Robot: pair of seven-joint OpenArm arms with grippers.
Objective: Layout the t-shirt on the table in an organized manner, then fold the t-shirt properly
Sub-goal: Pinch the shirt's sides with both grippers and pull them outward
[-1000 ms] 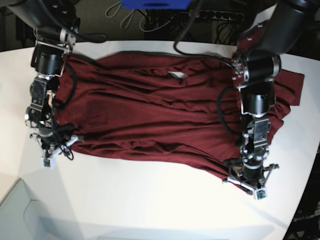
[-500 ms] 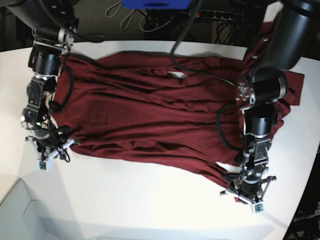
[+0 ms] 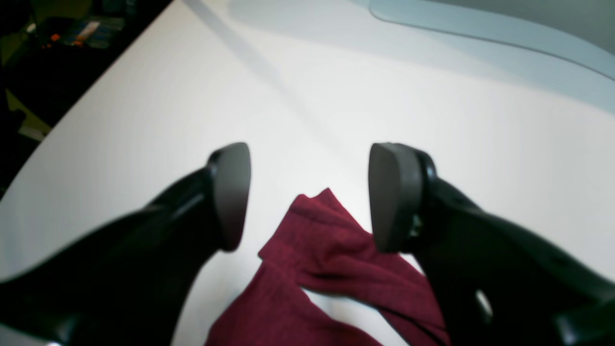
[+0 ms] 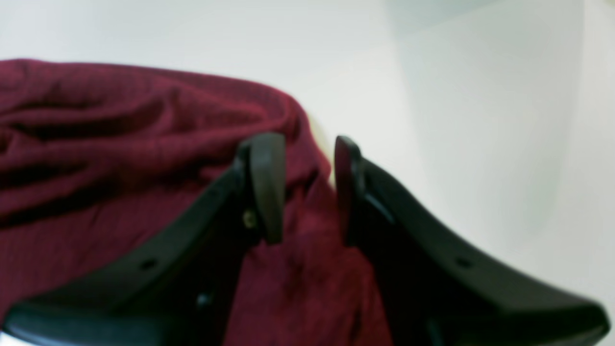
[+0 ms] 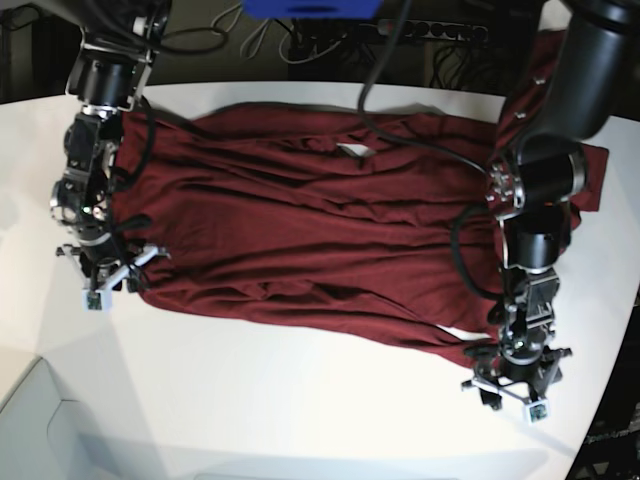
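The maroon t-shirt [image 5: 300,220] lies spread and wrinkled across the white table [image 5: 300,410]. My left gripper [image 5: 512,390] hangs open just past the shirt's near right corner. In the left wrist view that gripper [image 3: 307,192] has its fingers wide apart, and the shirt corner [image 3: 317,240] lies loose on the table [image 3: 336,86] beneath them. My right gripper [image 5: 100,283] is at the shirt's near left corner. In the right wrist view it [image 4: 302,187] stands narrow, with the shirt [image 4: 120,134] lying loose beneath the empty fingers.
A power strip with cables [image 5: 430,30] and a blue object [image 5: 310,8] sit beyond the table's far edge. One sleeve [image 5: 590,170] reaches toward the right edge. A pale grey panel [image 5: 40,420] lies at the near left corner.
My left gripper has opened and let go of the shirt corner, after moving toward the near edge. My right gripper has shifted a little toward the far side.
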